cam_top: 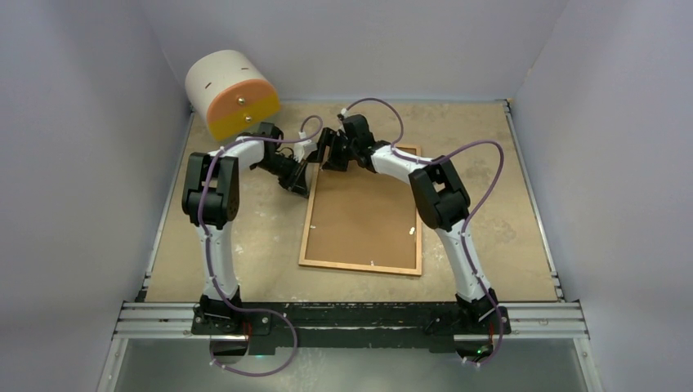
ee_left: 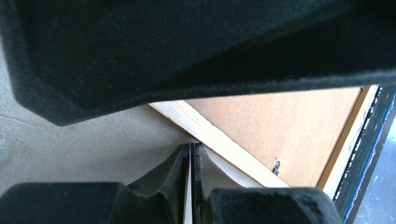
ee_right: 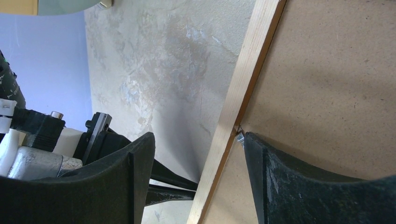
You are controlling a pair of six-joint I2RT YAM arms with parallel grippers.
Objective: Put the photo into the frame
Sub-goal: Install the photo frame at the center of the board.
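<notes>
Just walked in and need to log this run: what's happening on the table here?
Both arms are at the far left corner of the frame, which lies face down with its brown backing board up. The right gripper is open, straddling the wooden rail. The left gripper is shut just outside that corner. The photo is not in view.

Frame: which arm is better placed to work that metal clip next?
Right, probably: the right gripper stands open astride the frame rail, fingertip at the clip; the left gripper is shut beside it.
</notes>
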